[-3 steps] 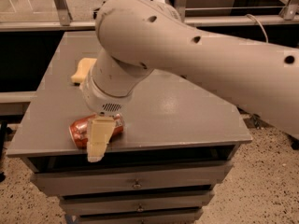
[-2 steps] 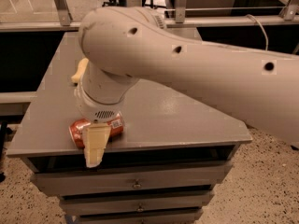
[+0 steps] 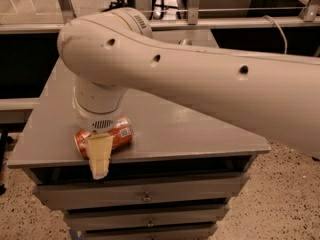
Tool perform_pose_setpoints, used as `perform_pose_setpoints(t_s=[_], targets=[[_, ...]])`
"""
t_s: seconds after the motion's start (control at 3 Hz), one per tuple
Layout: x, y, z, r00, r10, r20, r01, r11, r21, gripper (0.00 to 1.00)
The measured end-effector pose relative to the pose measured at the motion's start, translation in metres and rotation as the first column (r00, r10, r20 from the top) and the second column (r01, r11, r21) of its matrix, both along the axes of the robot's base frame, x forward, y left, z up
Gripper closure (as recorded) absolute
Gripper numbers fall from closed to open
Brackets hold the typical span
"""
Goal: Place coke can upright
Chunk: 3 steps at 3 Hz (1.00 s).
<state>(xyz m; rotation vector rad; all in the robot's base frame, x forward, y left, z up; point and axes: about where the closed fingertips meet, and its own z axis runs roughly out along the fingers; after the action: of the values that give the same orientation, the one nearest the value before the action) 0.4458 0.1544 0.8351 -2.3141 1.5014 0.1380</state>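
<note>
Swung leftward, with gripper down at the coke can lying sideways by the table's near-left edge, grip state impossible to tell; should probably clamp mid-body before tilting upright.

I work over a grey bench with a flat matte top and shallow drawers with small knobs stacked under it. My gripper hangs at the bench's front left edge. The floor is pale and speckled. Behind the bench a metal rail runs above dark recesses. The light is warm and dim.
</note>
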Motion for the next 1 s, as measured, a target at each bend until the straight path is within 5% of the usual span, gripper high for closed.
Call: perform_pose_setpoints(t_s=[1.0], targets=[[0.026,-0.013,-0.014,0.9998,-0.009,-0.017,0.006,0.989,-0.146,0.62]])
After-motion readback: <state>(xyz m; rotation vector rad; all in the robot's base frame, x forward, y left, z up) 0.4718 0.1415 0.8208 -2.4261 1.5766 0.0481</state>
